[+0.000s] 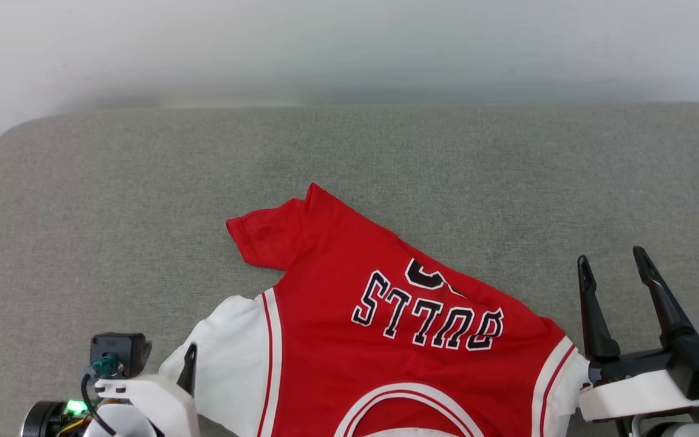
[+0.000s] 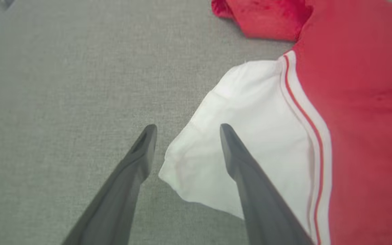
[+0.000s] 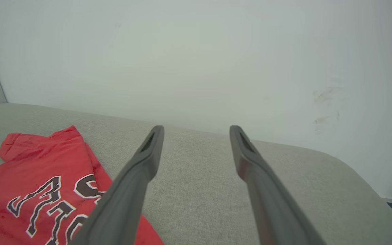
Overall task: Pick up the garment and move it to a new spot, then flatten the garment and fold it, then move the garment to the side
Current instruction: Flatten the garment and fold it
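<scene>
Grey woven upholstery (image 1: 82, 200) all across, and the garment (image 1: 349, 303) is spread on it at the near edge, chest up. The BULLS lettering (image 1: 428, 315) reads upside down from the head cam, and the collar trim is cut off by the bottom of that view. The far hem corner is flipped over into a rumpled red flap (image 1: 264, 240).

Head cam gives you the full layout: a white sleeve on each side, and the right gripper (image 1: 611, 258) just beside the right sleeve, fingers spread wide with nothing in them.

Left wrist cam gets what the head cam mostly hides behind the arm. The left gripper (image 2: 187, 127) is spread apart too, one finger over the white left sleeve (image 2: 257, 112), the other over bare grey fabric, with the sleeve's edge running between them. It's not pinching anything; can't tell if the tips touch the cloth.

Right wrist cam looks along its fingers over the cushion to a pale wall (image 3: 196, 51) with a few scuffs (image 3: 322, 98), plus the lettered red part at its lower left.
</scene>
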Tool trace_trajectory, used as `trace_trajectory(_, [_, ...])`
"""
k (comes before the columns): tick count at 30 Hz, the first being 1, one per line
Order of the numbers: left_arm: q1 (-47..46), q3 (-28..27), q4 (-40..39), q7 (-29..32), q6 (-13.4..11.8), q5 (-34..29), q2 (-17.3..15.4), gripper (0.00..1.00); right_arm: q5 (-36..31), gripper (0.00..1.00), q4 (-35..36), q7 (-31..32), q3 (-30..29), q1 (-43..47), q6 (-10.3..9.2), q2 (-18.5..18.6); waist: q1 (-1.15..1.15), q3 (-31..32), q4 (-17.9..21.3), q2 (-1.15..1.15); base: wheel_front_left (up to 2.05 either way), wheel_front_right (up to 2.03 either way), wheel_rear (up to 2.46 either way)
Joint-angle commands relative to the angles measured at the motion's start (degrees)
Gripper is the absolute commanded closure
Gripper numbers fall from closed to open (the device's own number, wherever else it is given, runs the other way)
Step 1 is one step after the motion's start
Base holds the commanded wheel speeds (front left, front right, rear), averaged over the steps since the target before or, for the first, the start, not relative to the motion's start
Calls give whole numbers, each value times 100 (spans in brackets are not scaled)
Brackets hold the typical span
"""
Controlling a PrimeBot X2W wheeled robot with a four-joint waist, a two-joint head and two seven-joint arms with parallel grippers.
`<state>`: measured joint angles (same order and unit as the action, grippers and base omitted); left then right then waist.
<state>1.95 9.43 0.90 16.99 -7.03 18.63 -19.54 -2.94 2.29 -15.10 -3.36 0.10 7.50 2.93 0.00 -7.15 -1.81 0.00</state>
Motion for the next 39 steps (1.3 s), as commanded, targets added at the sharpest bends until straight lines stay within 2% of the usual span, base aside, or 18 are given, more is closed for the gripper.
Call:
trace_trajectory(1, [-73, -6, -16, -113, 39, 13, 22, 0, -2, 0, 4, -10, -11, 54, -2, -9, 0, 46, -11, 0, 0, 0, 0])
trace_trajectory(11, [-249, 226, -78, -2870, 728, -213, 199, 0, -38, 0, 52, -10, -173, 114, -2, -10, 0, 425, -82, 0, 0, 0, 0])
trace_trajectory(12, [-210, 187, -55, -3008, 703, -237, 230, 0, -40, 0, 42, -10, -176, 126, -2, -10, 0, 463, -83, 0, 0, 0, 0])
trace_trajectory(18, [10, 52, -274, -3224, 677, -492, 464, 0, -12, 0, 14, -10, -136, 175, -2, -9, 0, 574, -71, 0, 0, 0, 0])
trace_trajectory(20, [141, 23, -362, -3227, 714, -631, 542, 0, 3, 0, 15, -10, -119, 174, -2, -10, 0, 576, -59, 0, 0, 0, 0])
trace_trajectory(22, [239, -9, -425, -3223, 746, -733, 650, 0, 315, 0, -86, -10, -82, 216, -2, -10, 0, 579, -44, 0, 0, 0, 0])
trace_trajectory(24, [279, -56, -456, -3224, 810, -805, 717, 0, 223, 0, -72, -10, 55, 184, -2, -7, 0, 554, -17, 0, 0, 0, 0])
trace_trajectory(28, [290, -175, -484, -3219, 936, -919, 844, 0, 217, 0, -42, 160, 226, 132, -4, 231, 0, 465, 50, 0, 0, 0, 0])
trace_trajectory(30, [243, -240, -494, -3219, 992, -963, 880, 0, 487, 0, 12, 613, 321, 91, -3, 355, 0, 402, 83, 0, 0, 0, 0])
trace_trajectory(32, [180, -313, -514, -3219, 1045, -1005, 926, 0, 792, 0, 123, 1315, 477, 62, -4, 647, 0, 337, 107, 0, 0, 0, 0])
trace_trajectory(39, [38, -473, -516, -3220, 1206, -1133, 1086, 0, 1912, 0, 711, 4577, 697, 279, -2, 1510, 0, 118, 132, 0, 0, 0, 0])
